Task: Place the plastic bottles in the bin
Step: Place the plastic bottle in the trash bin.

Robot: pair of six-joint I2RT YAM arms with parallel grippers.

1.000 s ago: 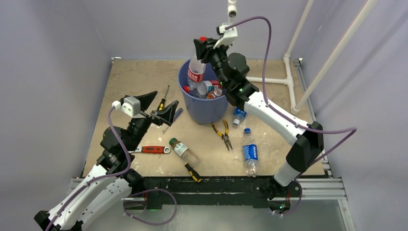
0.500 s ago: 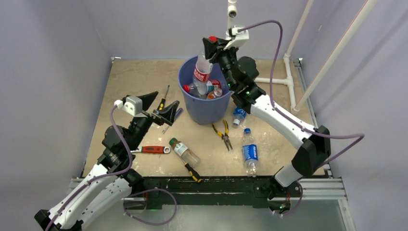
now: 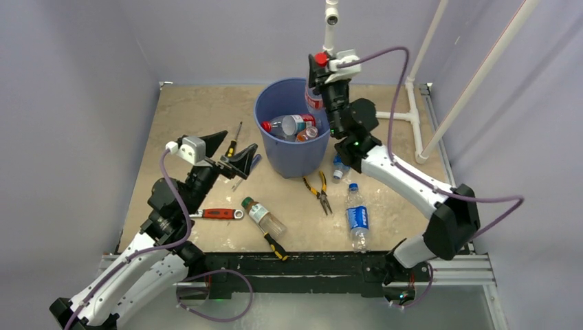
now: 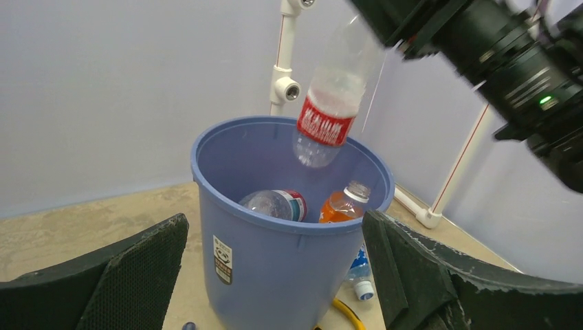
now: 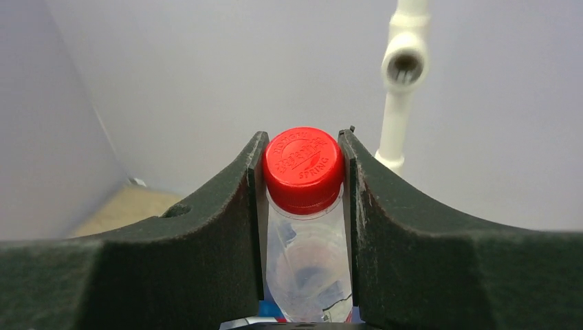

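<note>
1. The right tool is clamped on the neck of a clear plastic bottle with a red cap and a red label, one finger on each side of the cap.
2. That bottle hangs cap up and a little tilted. Its base is over the mouth of the large round blue plastic bin, towards the far right of the rim. I cannot tell whether the base dips below the rim.
3. The bin stands upright near the middle of the far half of the sandy-coloured table.
4. Inside the bin lie a clear bottle with a red cap on its side and a bottle of orange drink beside it.
5. Three bottles lie on the table outside the bin:
   - a small clear bottle with a blue label, just beside the bin's right foot;
   - a bigger clear bottle with a blue cap and blue label, nearer the front edge;
   - a green-capped bottle with brownish contents, in front of the bin.
6. The left tool hovers left of the bin with its fingers wide apart, gripping nothing.
7. Yellow-handled pliers lie between the green-capped and blue-capped bottles. A red-handled wrench lies near the left arm.
</note>
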